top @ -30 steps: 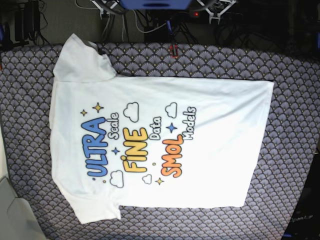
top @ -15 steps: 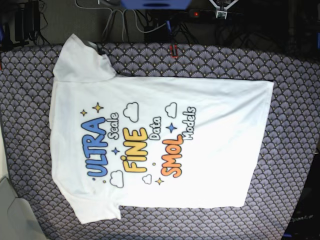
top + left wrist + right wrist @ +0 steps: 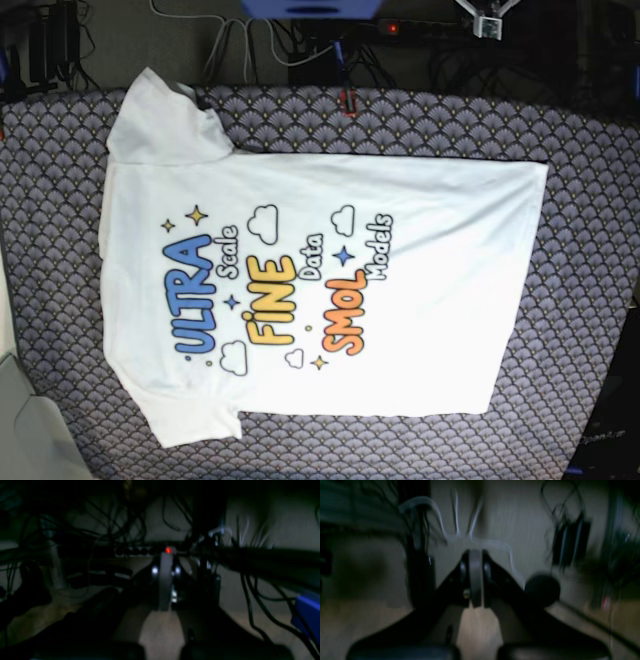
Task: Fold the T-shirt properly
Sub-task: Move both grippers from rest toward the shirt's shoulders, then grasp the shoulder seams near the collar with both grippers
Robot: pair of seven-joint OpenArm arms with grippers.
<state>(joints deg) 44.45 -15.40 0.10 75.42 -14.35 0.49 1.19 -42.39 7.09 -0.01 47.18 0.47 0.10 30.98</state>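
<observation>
The white T-shirt [image 3: 320, 290] lies flat on the patterned cloth in the base view, print side up, with its sleeves at the left and its hem at the right. My left gripper [image 3: 487, 22] shows only as a small tip at the top edge, far behind the shirt. In the left wrist view its fingers [image 3: 165, 580] are pressed together with nothing between them. My right gripper [image 3: 475, 577] is out of the base view. In the right wrist view its jaws are shut and empty. Both wrist views are dark and blurred and face cables and floor, not the shirt.
The purple scale-patterned table cloth [image 3: 585, 250] surrounds most of the shirt. Cables and a power strip with a red light [image 3: 392, 27] lie behind the table. A grey object [image 3: 20, 420] sits at the bottom left corner. A blue part [image 3: 306, 612] shows in the left wrist view.
Both grippers drew back at the top edge. The right one left the base view and the left one slid to the right. The shirt has not moved.
</observation>
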